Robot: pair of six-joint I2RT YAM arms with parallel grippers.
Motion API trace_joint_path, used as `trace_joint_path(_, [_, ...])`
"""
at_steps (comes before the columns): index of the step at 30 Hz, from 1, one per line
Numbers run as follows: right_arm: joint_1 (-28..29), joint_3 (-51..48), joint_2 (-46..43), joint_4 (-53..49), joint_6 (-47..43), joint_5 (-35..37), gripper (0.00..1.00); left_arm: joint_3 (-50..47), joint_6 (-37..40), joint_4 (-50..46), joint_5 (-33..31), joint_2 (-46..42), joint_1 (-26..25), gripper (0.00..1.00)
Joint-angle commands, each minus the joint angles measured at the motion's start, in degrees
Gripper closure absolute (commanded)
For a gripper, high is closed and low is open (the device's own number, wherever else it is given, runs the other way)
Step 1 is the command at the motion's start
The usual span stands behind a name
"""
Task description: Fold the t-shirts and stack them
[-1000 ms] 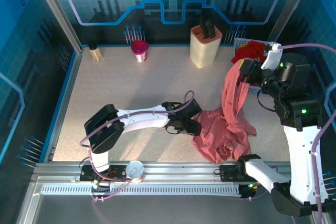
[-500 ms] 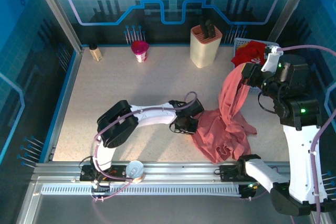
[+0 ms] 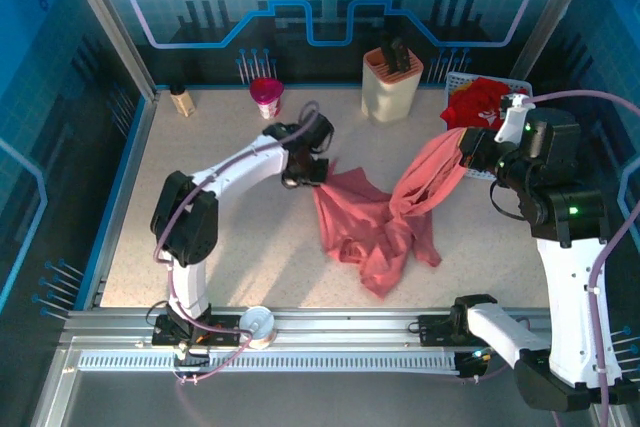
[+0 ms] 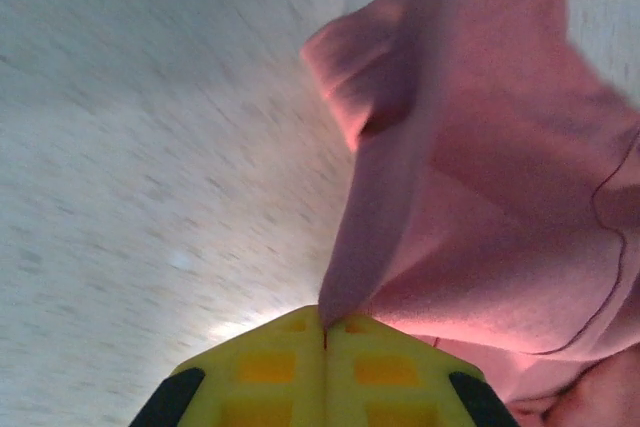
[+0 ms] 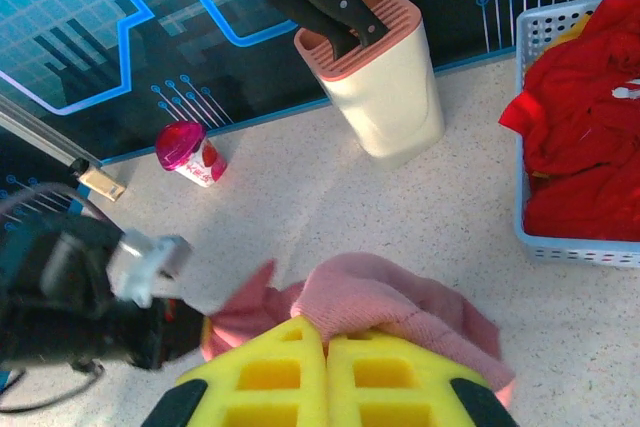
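Note:
A salmon-pink t-shirt (image 3: 372,225) hangs stretched between both grippers, its lower part crumpled on the table. My left gripper (image 3: 318,171) is shut on the shirt's left corner; in the left wrist view the pink cloth (image 4: 500,197) runs out from between the closed yellow fingertips (image 4: 324,322). My right gripper (image 3: 463,151) is shut on the shirt's other end, held raised at the right. A bunched pink fold (image 5: 400,302) sits on top of its closed tips (image 5: 325,332). Red t-shirts (image 3: 487,102) (image 5: 585,137) lie piled in the white basket (image 5: 570,247) at the back right.
A cream knife block (image 3: 392,87) (image 5: 385,87) stands at the back, left of the basket. A pink cup (image 3: 266,97) (image 5: 190,152) and a small bottle (image 3: 181,100) stand along the back wall. A round lid (image 3: 257,323) lies on the near rail.
My left gripper shut on the shirt's edge and swung away from me and to the left, dragging the cloth with it. The shirt now spreads between the two grippers. The right gripper barely moved.

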Motion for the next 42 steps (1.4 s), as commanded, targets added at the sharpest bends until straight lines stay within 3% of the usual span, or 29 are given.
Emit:
trace_joint_path(1, [-0.8, -1.3, -0.8, 0.1, 0.5, -0.7, 1.00, 8.4, 9.3, -7.3, -6.2, 2.1, 5.3, 1.00])
trace_joint_path(4, [-0.8, -2.4, -0.9, 0.1, 1.2, -1.5, 1.00, 15.9, 10.7, -9.1, -8.4, 6.1, 9.0, 1.00])
trace_joint_path(5, [-0.8, -2.8, -0.8, 0.1, 1.3, -2.0, 1.00, 18.7, 10.8, -10.5, -7.6, 7.6, 9.9, 0.94])
trace_joint_path(8, [-0.9, -3.2, -0.9, -0.4, 1.1, -2.4, 1.00, 21.5, 10.8, -13.3, -4.8, 8.7, 10.4, 0.59])
trace_joint_path(9, [-0.8, -3.6, -1.1, -0.5, 1.0, -2.4, 1.00, 20.0, 10.3, -12.5, -2.9, 7.8, 10.4, 0.56])
trace_joint_path(14, [-0.8, -5.0, -1.4, 0.4, 1.0, -2.7, 1.00, 7.2, 7.4, -6.4, 4.7, -0.6, 10.5, 0.56])
trace_joint_path(23, [-0.8, -6.0, -0.9, 1.2, 0.9, -4.2, 1.00, -13.6, 8.8, 0.9, 5.6, -12.8, 12.1, 0.53])
trace_joint_path(30, [-0.9, -6.5, -1.3, 1.1, 0.8, -4.0, 1.00, -27.7, 10.2, 10.4, 10.6, -22.9, 11.0, 0.41])
trace_joint_path(36, [-1.1, -7.0, -0.8, 1.5, 1.1, -5.0, 1.00, -30.5, 13.3, 14.0, 6.3, -23.6, 6.9, 0.37])
trace_joint_path(42, [-1.1, -7.0, -0.6, 1.5, 1.1, -5.1, 1.00, -29.1, 14.7, 13.2, 1.1, -18.1, 4.4, 0.45])
